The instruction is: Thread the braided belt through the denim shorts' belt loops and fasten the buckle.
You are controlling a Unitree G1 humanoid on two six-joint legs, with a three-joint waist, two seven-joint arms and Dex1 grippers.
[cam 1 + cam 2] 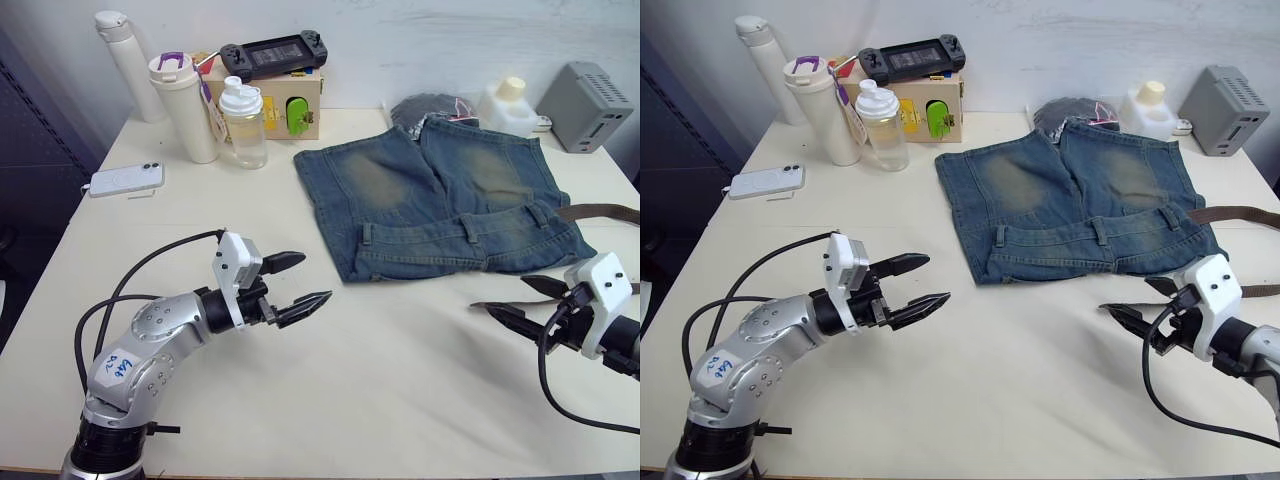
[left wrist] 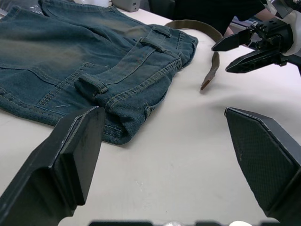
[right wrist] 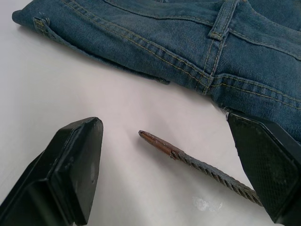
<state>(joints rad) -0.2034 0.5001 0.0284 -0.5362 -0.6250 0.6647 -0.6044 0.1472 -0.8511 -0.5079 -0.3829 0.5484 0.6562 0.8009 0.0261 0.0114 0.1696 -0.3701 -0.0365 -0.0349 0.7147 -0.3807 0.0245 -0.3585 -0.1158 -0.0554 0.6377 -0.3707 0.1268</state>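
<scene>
On the table (image 1: 330, 400), both grippers gape empty: right gripper (image 1: 527, 301) poised over the braided belt (image 3: 197, 162) tip, unthreaded beside the denim shorts (image 1: 440, 200); left gripper (image 1: 300, 283) waits. Next, presumably, pinching that tip.

Even bright overhead light falling on cream matte table (image 1: 400, 380); soft faint shadows lying underneath objects; near black fingers (image 2: 70, 160) blurring slightly.

head pair: overhead, forward-down; wrists: low, close | shared: denim shorts (image 1: 440, 200)
</scene>
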